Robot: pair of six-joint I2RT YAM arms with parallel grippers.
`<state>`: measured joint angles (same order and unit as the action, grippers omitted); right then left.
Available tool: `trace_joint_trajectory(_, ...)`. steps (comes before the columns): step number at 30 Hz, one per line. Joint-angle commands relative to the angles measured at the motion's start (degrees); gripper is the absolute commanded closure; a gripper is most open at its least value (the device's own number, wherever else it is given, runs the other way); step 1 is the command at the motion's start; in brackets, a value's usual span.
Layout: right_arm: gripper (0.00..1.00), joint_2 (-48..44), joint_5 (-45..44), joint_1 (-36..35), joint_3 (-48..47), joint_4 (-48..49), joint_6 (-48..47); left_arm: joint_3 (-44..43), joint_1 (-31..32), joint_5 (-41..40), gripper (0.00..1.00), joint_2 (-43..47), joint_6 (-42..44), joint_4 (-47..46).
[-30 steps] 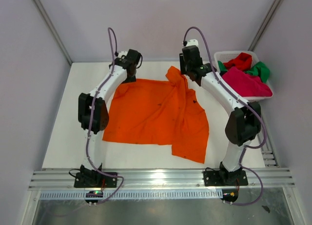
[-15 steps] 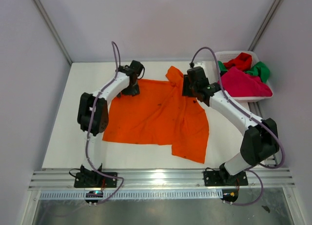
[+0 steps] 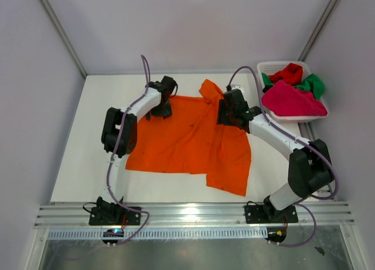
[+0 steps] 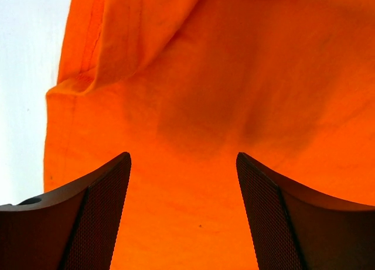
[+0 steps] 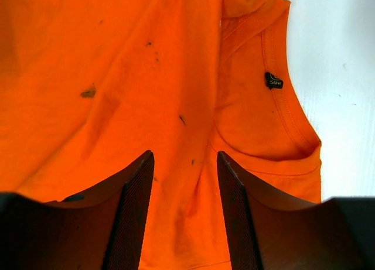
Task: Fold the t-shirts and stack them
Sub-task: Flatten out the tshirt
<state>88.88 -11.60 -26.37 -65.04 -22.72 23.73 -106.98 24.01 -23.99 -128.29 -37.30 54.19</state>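
Note:
A bright orange t-shirt (image 3: pixel 187 138) lies spread and rumpled on the white table, its neck end toward the right. My left gripper (image 3: pixel 163 109) hovers open over the shirt's back left part; in the left wrist view its fingertips (image 4: pixel 183 159) straddle flat orange cloth (image 4: pixel 234 77) without pinching it. My right gripper (image 3: pixel 229 115) stands open over the collar area; in the right wrist view a crease of cloth runs between its fingertips (image 5: pixel 184 156), beside the collar label (image 5: pixel 273 81). Magenta-pink (image 3: pixel 293 101), red (image 3: pixel 288 72) and green (image 3: pixel 313 84) t-shirts lie heaped in the basket.
The white lattice basket (image 3: pixel 270 63) stands at the back right corner, close to my right arm. Bare white table (image 3: pixel 88 141) shows left of the shirt and along the front. Grey walls enclose the table on three sides.
Both grippers have come nearer and lower from the shirt's back edge onto the cloth. My right arm's elbow has swung out to the right. The left jaws narrowed slightly.

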Motion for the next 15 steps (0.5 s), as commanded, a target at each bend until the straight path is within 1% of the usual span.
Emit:
trace_joint_trajectory(1,0.48,-0.02,0.08,-0.52,-1.32,2.86,0.71,-2.62,-0.02,-0.18,0.25,-2.05,-0.49,-1.37)
trace_joint_trajectory(11,0.48,1.56,1.14,-0.52,-0.62,3.47,0.71,-2.62,-0.02,-1.15,0.26,-5.39,-1.72,-1.11)
trace_joint_trajectory(15,0.48,2.17,0.87,-0.52,-1.41,3.12,0.01,-2.45,-0.10,-5.10,0.26,-5.30,-2.25,0.64)
